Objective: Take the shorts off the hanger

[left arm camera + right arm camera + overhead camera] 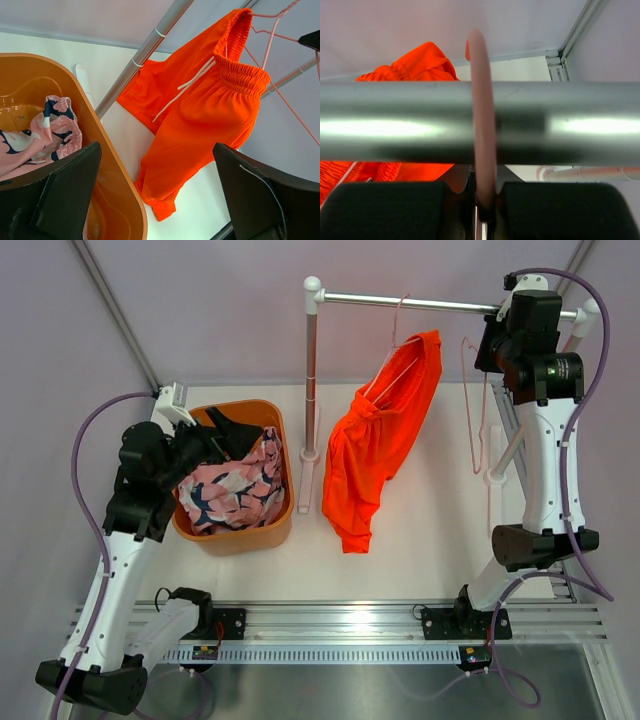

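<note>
Bright orange-red fabric shorts (375, 455) hang under the silver metal rail (420, 303); pink patterned shorts (235, 490) lie in the orange plastic tub (240, 540). The left gripper (235, 433) gapes, released; the right gripper (484, 200) is clenched on what seems an empty pink wire hanger's hook (481, 125).

From the rail's (450, 306) middle a hanger (399, 325) carries shorts (375, 450); near the rail's right end hangs a bare hanger (486, 410); left of the rail stands a tub (240, 541) holding other shorts (235, 485).

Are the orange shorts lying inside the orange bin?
No, the orange shorts hang below the rail, and only the pink patterned shorts lie in the bin.
</note>
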`<state>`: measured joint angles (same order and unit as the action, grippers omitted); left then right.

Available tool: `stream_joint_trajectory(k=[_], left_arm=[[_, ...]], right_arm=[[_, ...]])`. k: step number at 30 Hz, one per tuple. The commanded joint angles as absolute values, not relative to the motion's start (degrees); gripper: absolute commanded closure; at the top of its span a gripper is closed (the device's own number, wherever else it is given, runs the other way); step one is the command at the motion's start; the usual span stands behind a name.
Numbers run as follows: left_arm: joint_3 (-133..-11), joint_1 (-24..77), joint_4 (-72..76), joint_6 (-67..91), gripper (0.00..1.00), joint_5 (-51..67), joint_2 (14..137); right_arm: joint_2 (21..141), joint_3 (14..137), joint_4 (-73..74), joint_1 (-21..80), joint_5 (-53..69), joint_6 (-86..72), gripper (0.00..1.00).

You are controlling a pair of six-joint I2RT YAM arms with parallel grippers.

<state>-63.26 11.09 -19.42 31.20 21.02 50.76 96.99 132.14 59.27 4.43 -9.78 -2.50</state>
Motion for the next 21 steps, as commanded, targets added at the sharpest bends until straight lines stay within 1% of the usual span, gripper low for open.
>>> stream_joint_trajectory(k=[1,5,11,12,15,16,17,18,21], left_arm=[[-62.9,11.3,-16.6,29.9,0.01,22.0,50.1],[-62.7,11.2,-16.6,30.0,0.01,22.0,50.0],[-62.6,11.2,-16.5,29.8,0.01,22.2,49.9],[-62.4,11.2,-16.4,29.8,0.01,22.2,49.9],[-62.0,11.3,-16.4,29.5,0.01,22.1,49.7],[-62.0,11.3,-16.6,29.4,0.01,22.1,49.6],[-61.9,11.3,-16.6,29.4,0.01,22.1,49.7],[-61.8,11.3,-16.6,29.4,0.01,22.1,49.7],[-61.8,11.2,-16.7,29.4,0.01,22.1,49.7]], right_arm=[[94.0,128.8,57.8,4.0,-9.1,-4.0,1.0],[90.4,121.3,55.4,4.0,-9.1,-4.7,1.0],[88.8,120.1,55.5,4.0,-10.9,-5.9,0.99],[88.7,120.3,55.6,4.0,-11.1,-6.0,0.95],[88.4,122.1,56.8,3.9,-12.2,-6.4,0.87],[88.1,122.8,57.0,4.0,-12.6,-6.6,0.77],[88.0,123.0,57.4,4.0,-12.6,-6.9,0.73],[87.7,123.3,57.5,4.0,-12.6,-6.9,0.64],[86.4,123.6,57.7,4.0,-12.7,-7.6,0.56]])
